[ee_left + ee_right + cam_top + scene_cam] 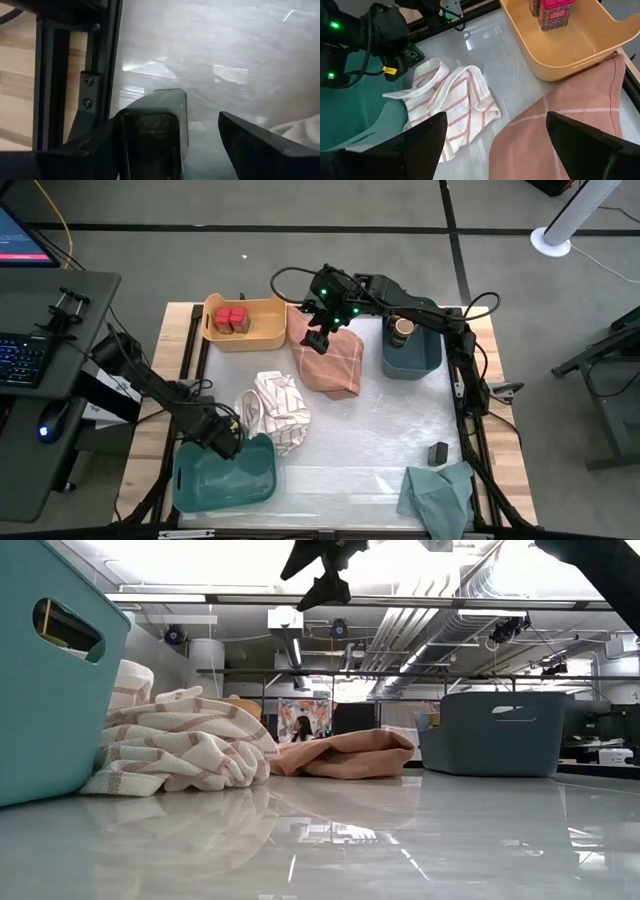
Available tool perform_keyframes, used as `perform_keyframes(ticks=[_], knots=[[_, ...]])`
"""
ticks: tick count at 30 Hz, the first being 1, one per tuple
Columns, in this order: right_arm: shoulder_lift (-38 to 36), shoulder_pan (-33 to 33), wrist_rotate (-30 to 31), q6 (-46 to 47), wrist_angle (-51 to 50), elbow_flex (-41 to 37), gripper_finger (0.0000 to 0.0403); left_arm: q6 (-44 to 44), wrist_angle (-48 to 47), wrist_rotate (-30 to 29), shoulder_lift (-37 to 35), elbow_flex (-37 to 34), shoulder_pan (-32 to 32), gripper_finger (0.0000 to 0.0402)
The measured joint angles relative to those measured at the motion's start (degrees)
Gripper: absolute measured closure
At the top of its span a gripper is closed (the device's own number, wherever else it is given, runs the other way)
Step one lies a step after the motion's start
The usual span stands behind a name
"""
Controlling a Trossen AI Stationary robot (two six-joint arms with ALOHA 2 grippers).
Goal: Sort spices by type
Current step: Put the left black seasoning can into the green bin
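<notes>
Two red-topped boxes (232, 319) stand in the yellow bin (262, 337), also seen in the right wrist view as red-topped boxes (552, 12). A round jar with a tan top (403, 328) stands in the blue bin (425, 358). One small black block (438, 452) lies on the table by the green cloth. My left gripper (225, 442) is open at the teal bin's far rim (258, 442), with another black block (155, 127) between its fingers. My right gripper (320, 332) hangs open, high above the orange cloth (330, 362). My left gripper (168, 120) has the black block close against one finger (97, 145), with a wide gap to the other finger (260, 145). The block stands upright along the fingers. I cannot tell whether the near finger touches it.
A striped cloth (275, 410) lies crumpled beside the teal bin, between the two arms. The green cloth (440, 495) sits at the table's near right corner. Bare table stretches between the striped cloth and the lone black block. A keyboard and mouse stand off the table's left side.
</notes>
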Motion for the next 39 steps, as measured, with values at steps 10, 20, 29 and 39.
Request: perform_keyframes(ticks=[10, 20, 29, 39], knots=[[0.0, 0.0, 0.2, 0.0, 0.0, 0.0, 0.0066, 1.1, -0.7, -1.7, -3.9, 0.0, 0.0, 0.0242], [0.0, 0.0, 0.4, 0.0, 0.0, 0.0, 0.0066, 3.8, -15.3, -11.5, -13.6, 5.0, 0.3, 0.0311], [0.0, 0.0, 0.5, 0.0, 0.1, 0.0, 0.0066, 42.5, -6.8, -16.1, -19.3, 21.9, -0.2, 0.031], [0.0, 0.0, 0.5, -0.3, 0.0, 0.0, 0.0066, 87.1, -0.9, 3.7, -5.7, 27.8, -7.3, 0.0309]])
